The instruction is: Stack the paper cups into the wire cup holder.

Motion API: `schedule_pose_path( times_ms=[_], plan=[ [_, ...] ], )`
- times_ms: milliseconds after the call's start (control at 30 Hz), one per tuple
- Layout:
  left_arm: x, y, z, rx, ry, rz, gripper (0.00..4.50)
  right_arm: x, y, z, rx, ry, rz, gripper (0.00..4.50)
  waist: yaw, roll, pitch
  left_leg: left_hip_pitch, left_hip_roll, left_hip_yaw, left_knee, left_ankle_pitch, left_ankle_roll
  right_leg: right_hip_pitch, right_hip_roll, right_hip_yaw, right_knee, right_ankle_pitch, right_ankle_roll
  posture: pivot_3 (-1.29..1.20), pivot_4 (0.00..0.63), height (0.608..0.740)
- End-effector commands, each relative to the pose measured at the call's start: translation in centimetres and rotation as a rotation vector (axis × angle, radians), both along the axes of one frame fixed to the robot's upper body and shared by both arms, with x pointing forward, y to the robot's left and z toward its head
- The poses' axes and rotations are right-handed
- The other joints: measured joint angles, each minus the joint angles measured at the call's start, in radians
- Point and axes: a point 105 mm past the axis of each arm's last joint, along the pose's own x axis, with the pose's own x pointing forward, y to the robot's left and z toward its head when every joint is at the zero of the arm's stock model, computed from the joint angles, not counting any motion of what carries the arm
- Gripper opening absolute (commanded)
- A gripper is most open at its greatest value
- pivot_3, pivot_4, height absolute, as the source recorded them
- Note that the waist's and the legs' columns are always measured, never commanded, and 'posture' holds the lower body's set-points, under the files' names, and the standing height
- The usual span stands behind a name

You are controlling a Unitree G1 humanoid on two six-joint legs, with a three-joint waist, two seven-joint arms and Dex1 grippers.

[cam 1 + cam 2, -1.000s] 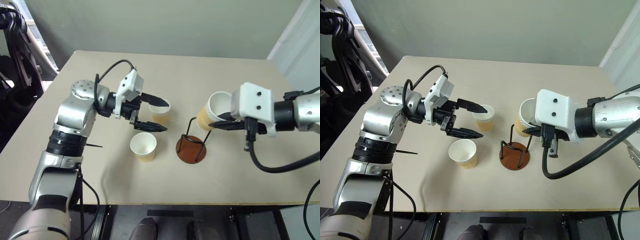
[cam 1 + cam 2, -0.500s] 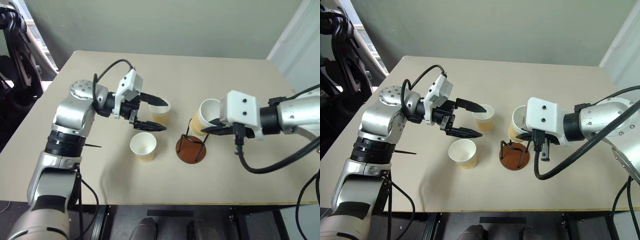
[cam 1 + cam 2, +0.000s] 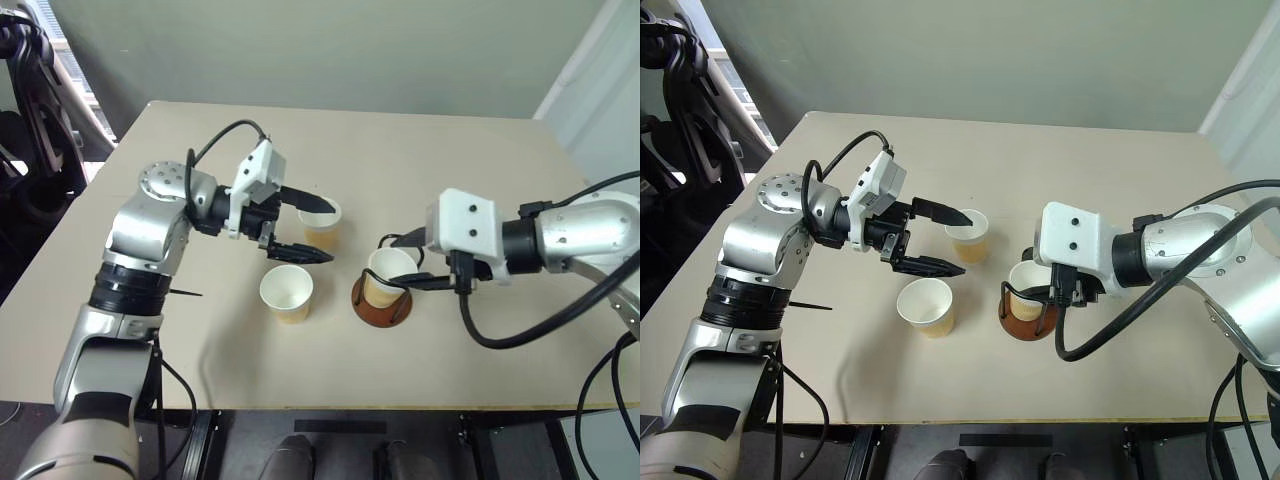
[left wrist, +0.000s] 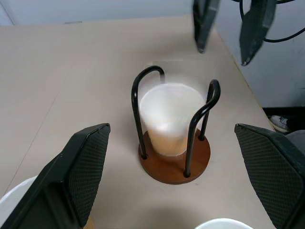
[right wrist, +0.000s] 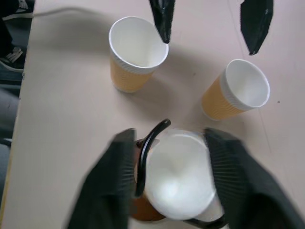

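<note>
One paper cup (image 3: 386, 275) sits inside the wire cup holder (image 3: 382, 298) mid-desk, right pincer (image 3: 413, 262) spread around it. Two spare cups (image 3: 287, 292) (image 3: 321, 225) stand nearby toward the left edge, left pincer (image 3: 302, 226) spread beside them. They look light and crushable, so I'd pinch gently below the rim

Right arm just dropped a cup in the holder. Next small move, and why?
Probably lift the right gripper straight up and clear. Its fingers stand apart on either side of the cup, which sits upright inside the wire holder. Two more cups wait on the table, beside the open left gripper's fingers.
</note>
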Motion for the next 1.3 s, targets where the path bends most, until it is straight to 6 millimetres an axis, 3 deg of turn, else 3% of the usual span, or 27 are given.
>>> schedule_pose_path(
  times_ms=[33, 500, 667, 1000, 1300],
  plan=[
    [0.2, 0.2, 1.1, -0.017, -0.064, 0.023, 4.50, 0.5, 0.4, 2.2, 0.111, -0.049, -0.029, 3.36, -0.001, 0.000, 0.000, 0.000, 0.000, 0.000, 0.000, 0.000, 0.000, 0.000, 0.000, 0.000, 0.000, 0.000, 0.000, 0.00, 0.150, 0.740],
    [4.1, 2.3, 1.8, 0.136, -0.354, 0.201, 4.50, 0.3, 1.0, 4.6, 0.331, 0.033, -0.054, 3.36, -0.001, 0.000, 0.000, -0.001, 0.000, 0.000, 0.000, 0.000, 0.000, -0.002, 0.000, 0.000, -0.001, 0.000, 0.000, 0.00, 0.150, 0.740],
    [4.3, 2.8, 1.1, 0.243, -0.422, 0.175, 4.50, 0.1, 1.0, 4.7, 0.346, 0.049, -0.052, 3.36, -0.001, 0.000, 0.000, -0.001, 0.000, 0.000, -0.001, 0.000, 0.000, -0.002, 0.000, 0.000, -0.002, 0.000, -0.001, 0.00, 0.150, 0.740],
    [6.6, 4.8, -1.3, 0.492, -0.577, 0.210, 4.50, 0.0, 1.1, 4.7, 0.355, 0.047, -0.055, 3.36, -0.002, 0.000, 0.000, -0.003, -0.001, 0.000, -0.001, 0.000, 0.000, -0.005, 0.000, 0.000, -0.002, -0.001, -0.001, 0.00, 0.150, 0.740],
    [7.6, 4.4, -1.7, 0.488, -0.621, 0.212, 4.50, 0.0, 1.1, 4.6, 0.357, 0.039, -0.063, 3.36, -0.001, 0.000, 0.000, -0.007, -0.001, -0.001, -0.001, 0.000, 0.000, -0.009, 0.000, 0.000, -0.001, -0.001, -0.001, 0.00, 0.150, 0.740]
  ],
)
